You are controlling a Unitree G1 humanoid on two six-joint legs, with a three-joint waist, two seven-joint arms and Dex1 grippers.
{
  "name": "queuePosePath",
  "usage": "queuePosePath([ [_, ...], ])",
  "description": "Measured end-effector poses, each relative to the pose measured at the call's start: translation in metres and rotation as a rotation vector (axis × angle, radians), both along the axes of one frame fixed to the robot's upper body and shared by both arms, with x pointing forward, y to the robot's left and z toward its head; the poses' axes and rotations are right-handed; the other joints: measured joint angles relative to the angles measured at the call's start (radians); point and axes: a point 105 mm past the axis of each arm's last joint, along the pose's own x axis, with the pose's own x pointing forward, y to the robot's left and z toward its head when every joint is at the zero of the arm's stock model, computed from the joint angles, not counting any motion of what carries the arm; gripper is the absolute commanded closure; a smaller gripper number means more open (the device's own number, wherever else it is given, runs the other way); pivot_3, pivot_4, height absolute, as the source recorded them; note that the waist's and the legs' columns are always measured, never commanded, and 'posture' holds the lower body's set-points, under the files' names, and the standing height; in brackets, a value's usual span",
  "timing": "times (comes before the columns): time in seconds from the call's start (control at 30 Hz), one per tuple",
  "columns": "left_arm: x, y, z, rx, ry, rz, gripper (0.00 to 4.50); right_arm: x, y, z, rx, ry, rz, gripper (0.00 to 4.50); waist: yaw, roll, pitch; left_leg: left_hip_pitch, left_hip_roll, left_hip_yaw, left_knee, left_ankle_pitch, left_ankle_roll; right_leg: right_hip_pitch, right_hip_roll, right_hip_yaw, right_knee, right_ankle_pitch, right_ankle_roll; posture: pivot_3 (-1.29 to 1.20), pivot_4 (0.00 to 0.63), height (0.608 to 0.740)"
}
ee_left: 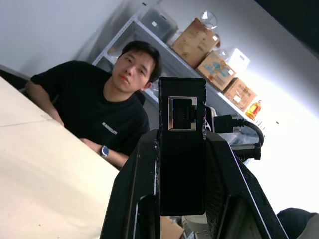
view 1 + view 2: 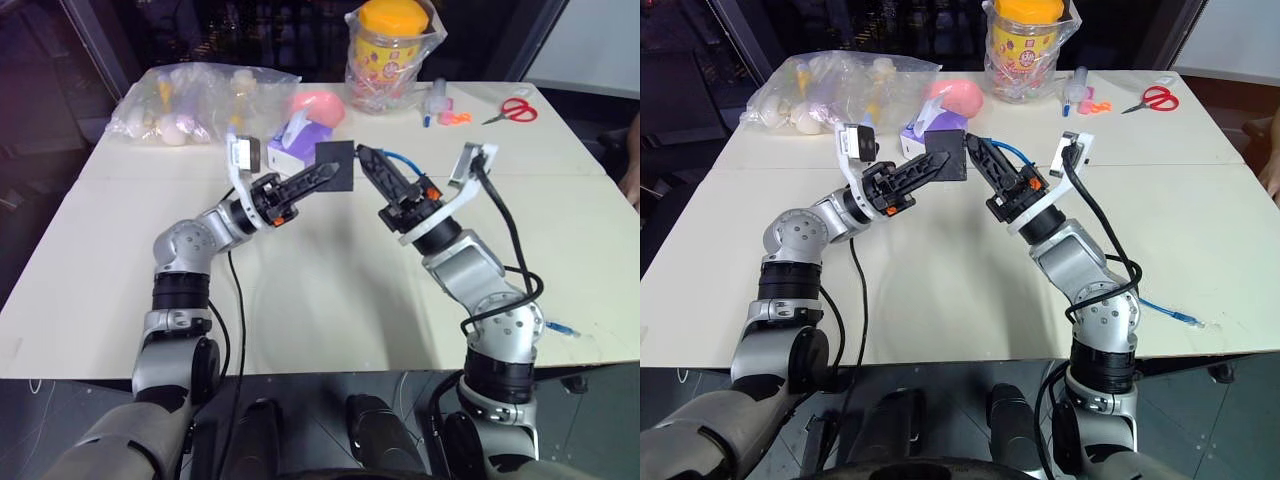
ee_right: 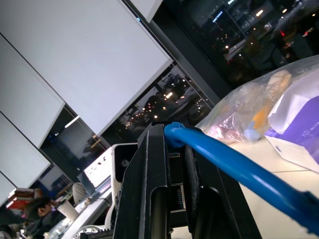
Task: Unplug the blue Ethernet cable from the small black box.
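Cream tabletop [image 2: 330, 300], both arms raised above its middle, box and cable held between them.

On the left, the left gripper [image 2: 325, 175] is clamped on the small flat matte black square box [image 2: 336, 165], lifted off the table in front of a purple-and-white tissue box [image 2: 297, 140]; its open metal-rimmed port [image 1: 182, 113] faces outward. Just to the right, the right gripper [image 2: 368, 160] is pinched together on the thin bright blue Ethernet cable [image 3: 234, 167], which arcs back past its wrist. Red-handled scissors [image 2: 514, 110] lie far right.
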Motion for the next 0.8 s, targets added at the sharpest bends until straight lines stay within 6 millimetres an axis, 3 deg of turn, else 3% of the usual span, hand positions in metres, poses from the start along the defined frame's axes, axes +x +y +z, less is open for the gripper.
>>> queuePosePath([
  [0.2, 0.009, 0.0, -0.003, 0.012, 0.028, 0.031, 4.0, 0.01, -0.006, -0.005, 0.026, 0.045, -0.027, 4.47, 0.0, 0.0, 0.0, -0.001, 0.0, 0.0, 0.0, 0.0, 0.0, 0.0, 0.0, 0.0, -0.002, 0.0, 0.0, 0.0, 0.15, 0.74],
  [0.37, 0.033, 0.056, 0.007, 0.033, -0.02, 0.264, 4.0, 0.029, -0.087, -0.012, 0.055, 0.088, -0.317, 4.47, 0.0, 0.0, 0.0, -0.002, 0.0, 0.001, -0.002, 0.0, 0.0, 0.0, 0.0, 0.0, -0.007, 0.0, 0.0, 0.0, 0.15, 0.74],
  [0.43, 0.039, 0.061, 0.008, 0.05, -0.035, 0.31, 4.0, 0.032, -0.096, -0.013, 0.045, 0.095, -0.351, 4.47, 0.001, 0.0, 0.0, -0.002, 0.0, 0.001, -0.003, 0.0, 0.0, 0.0, 0.0, 0.0, -0.007, 0.0, 0.0, 0.0, 0.15, 0.74],
  [0.6, 0.063, 0.035, -0.009, 0.223, -0.131, 0.504, 4.0, 0.061, -0.115, -0.038, -0.066, 0.24, -0.479, 4.47, 0.011, 0.0, 0.0, -0.004, -0.001, 0.001, -0.001, 0.0, 0.0, 0.0, -0.001, 0.0, -0.01, 0.0, 0.0, 0.0, 0.15, 0.74],
  [0.8, 0.067, -0.016, -0.018, 0.345, -0.335, 0.634, 4.0, 0.102, -0.145, -0.073, -0.175, 0.458, -0.62, 4.47, 0.021, 0.001, 0.0, -0.004, -0.001, 0.003, -0.002, 0.0, 0.0, -0.001, -0.001, 0.002, -0.011, 0.001, 0.001, 0.0, 0.15, 0.74],
])
